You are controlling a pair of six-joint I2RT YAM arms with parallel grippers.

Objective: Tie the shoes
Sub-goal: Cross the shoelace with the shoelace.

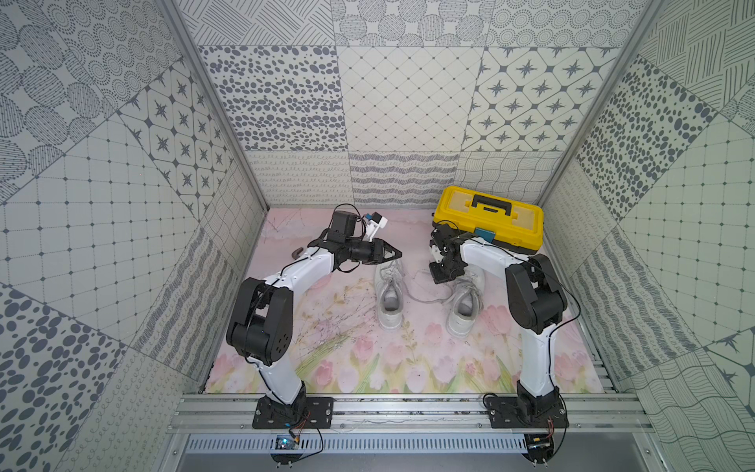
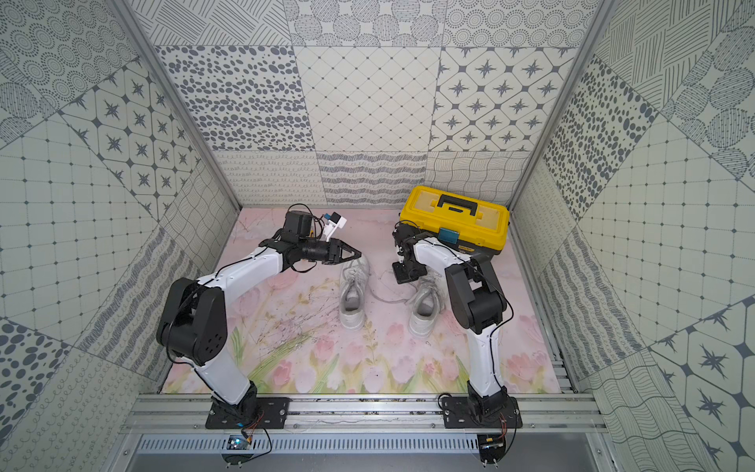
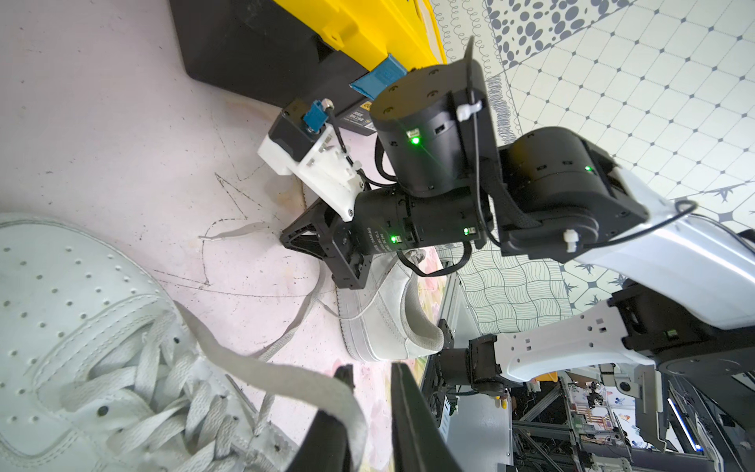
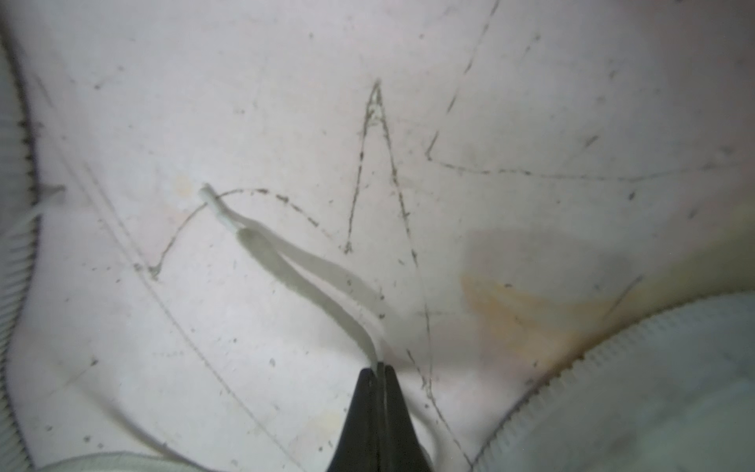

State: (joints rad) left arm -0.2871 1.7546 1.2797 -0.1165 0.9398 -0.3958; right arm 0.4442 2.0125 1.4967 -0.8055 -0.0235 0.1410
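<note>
The right gripper (image 4: 378, 370) held its black fingers pinched flat on a pale grey-white flat lace (image 4: 286, 261), whose tip lay on the pink floral mat (image 1: 327, 347). The left gripper (image 3: 371, 367) stood slightly parted, a second grey lace (image 3: 302, 374) draped over one finger, not gripped. In a top view, one white low-top lace-up sneaker (image 1: 390, 302) lay mid-mat, toe toward 12 o'clock, its white twin (image 1: 463, 310) at its 3 o'clock and a yellow plastic toolbox (image 1: 488, 218) at 1 o'clock
</note>
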